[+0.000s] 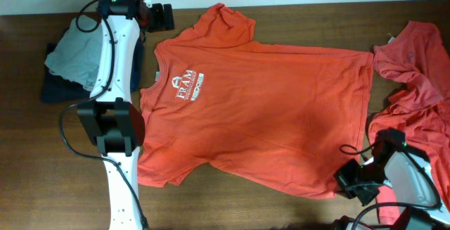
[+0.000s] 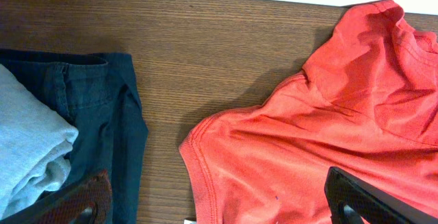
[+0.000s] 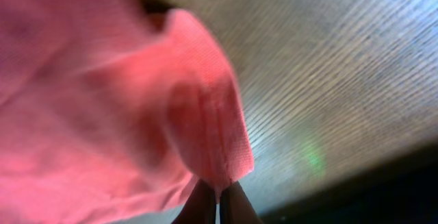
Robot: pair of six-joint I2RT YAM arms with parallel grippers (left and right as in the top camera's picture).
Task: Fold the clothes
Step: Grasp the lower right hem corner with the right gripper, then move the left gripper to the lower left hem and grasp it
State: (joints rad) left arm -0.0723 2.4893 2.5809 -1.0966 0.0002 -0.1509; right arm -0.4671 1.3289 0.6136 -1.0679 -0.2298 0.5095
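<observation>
An orange-red T-shirt (image 1: 260, 110) with a white chest logo (image 1: 186, 89) lies spread flat, front up, with its collar toward the left. My left gripper (image 1: 163, 17) is open and empty, hovering above the collar and far shoulder; the left wrist view shows its fingers (image 2: 219, 207) either side of the shirt's neck rim (image 2: 195, 169). My right gripper (image 1: 349, 181) is shut on the shirt's near hem corner; the right wrist view shows its fingertips (image 3: 219, 200) pinching a fold of the fabric (image 3: 205, 128) lifted off the table. A second coral shirt (image 1: 415, 82) lies crumpled at the right.
A folded grey garment (image 1: 77, 54) lies on dark blue jeans (image 1: 56, 89) at the far left, also in the left wrist view (image 2: 109, 121). The left arm's white link (image 1: 116, 54) crosses beside the collar. Brown wooden table (image 1: 42, 160).
</observation>
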